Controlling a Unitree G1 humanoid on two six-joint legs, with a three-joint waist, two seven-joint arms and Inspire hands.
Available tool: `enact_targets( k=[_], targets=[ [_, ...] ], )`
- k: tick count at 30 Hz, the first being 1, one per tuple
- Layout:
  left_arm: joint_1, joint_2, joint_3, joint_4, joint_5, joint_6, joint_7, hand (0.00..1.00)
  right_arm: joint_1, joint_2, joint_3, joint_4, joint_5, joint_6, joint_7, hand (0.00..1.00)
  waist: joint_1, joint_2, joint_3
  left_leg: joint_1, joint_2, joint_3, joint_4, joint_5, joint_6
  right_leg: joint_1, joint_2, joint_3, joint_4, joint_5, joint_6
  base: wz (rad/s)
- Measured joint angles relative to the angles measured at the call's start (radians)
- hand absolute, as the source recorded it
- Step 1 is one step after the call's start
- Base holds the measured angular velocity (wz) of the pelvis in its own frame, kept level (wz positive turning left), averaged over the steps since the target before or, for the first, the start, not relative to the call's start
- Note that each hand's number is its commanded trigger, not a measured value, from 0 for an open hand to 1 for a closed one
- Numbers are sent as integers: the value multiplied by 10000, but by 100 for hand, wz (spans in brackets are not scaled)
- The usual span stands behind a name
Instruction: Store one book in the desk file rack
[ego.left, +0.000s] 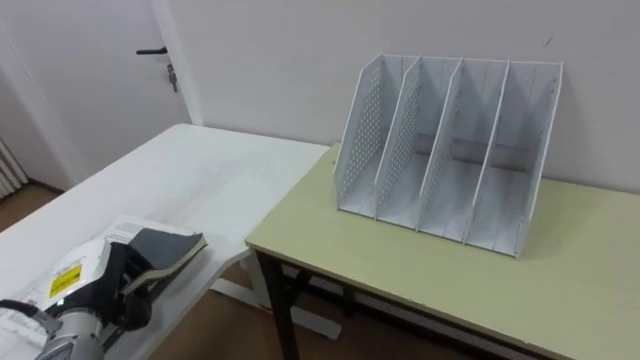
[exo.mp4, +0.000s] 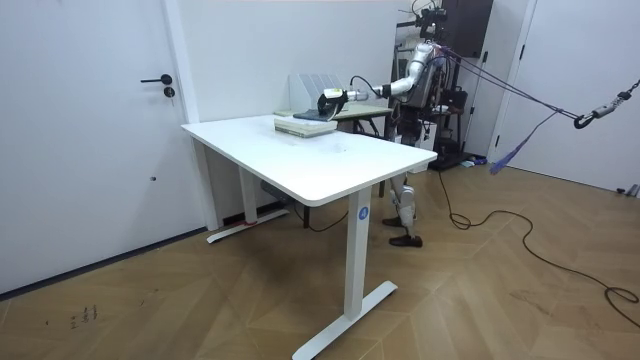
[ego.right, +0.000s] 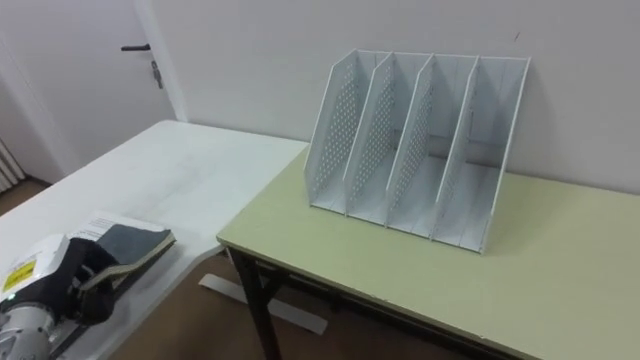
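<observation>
Your left hand (ego.left: 120, 285) has its fingers curled round the near end of the dark-covered book (ego.left: 168, 247). The book lies on thick white-covered books (ego.left: 127, 229) near the white counter's (ego.left: 200, 170) edge that faces the beige counter (ego.left: 420, 270). The file rack (ego.left: 450, 150) stands upright at the beige counter's back edge, well apart from the book.
</observation>
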Motion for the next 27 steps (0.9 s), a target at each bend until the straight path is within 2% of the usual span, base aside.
enact_targets(
  k=[6,15,18,21,22,23,24,25,27],
  targets=[
    [-3,-12,-6,48,-1,-40,64,100,-20,0,10,-17,213,0,-137,0,13,-19,12,23,1,2,-2,0,0,1,9,35,7,0,0,-1],
    [-2,-93,-78,-154,-183,-58,205,100,-442,-34,601,-369,359,-48,-84,0,170,-58,33,4,-3,-2,-13,0,0,-39,12,61,6,13,2,0],
    [49,-162,18,-695,-696,-110,139,100,-554,-40,559,-1136,406,-103,42,0,358,-88,24,-148,-8,-14,13,9,15,-238,-3,36,60,13,3,0],
    [415,-201,31,-1756,-1784,-224,-21,100,-629,-30,656,-2155,963,-481,177,0,554,-162,42,-292,14,-31,24,18,29,-372,14,-46,18,88,-25,-1],
    [511,-214,28,-2176,-2352,-345,-153,100,-653,-8,708,-2600,1158,-574,366,0,608,-187,38,-348,20,-47,30,19,27,-378,-1,-145,-27,109,-31,15],
    [553,-236,26,-2480,-2786,-497,-268,100,-678,14,793,-3065,1214,-684,534,0,652,-256,81,-377,20,-40,33,21,26,-392,-15,-198,-33,108,-32,14],
    [555,-285,26,-2557,-2938,-595,-312,100,-676,35,809,-3264,1215,-784,588,0,689,-265,87,-378,21,-33,33,21,25,-387,-17,-209,-36,108,-32,7],
    [555,-459,28,-2673,-3213,-709,-325,100,-644,54,875,-3647,1226,-958,727,0,766,-297,72,-377,20,-31,33,21,25,-373,-24,-220,-32,108,-31,0],
    [570,-693,20,-2953,-3570,-865,-358,100,-514,56,1064,-4425,1108,-1063,940,0,905,-289,20,-395,18,-25,27,21,25,-362,-47,-234,-14,109,-30,0]
  ],
)
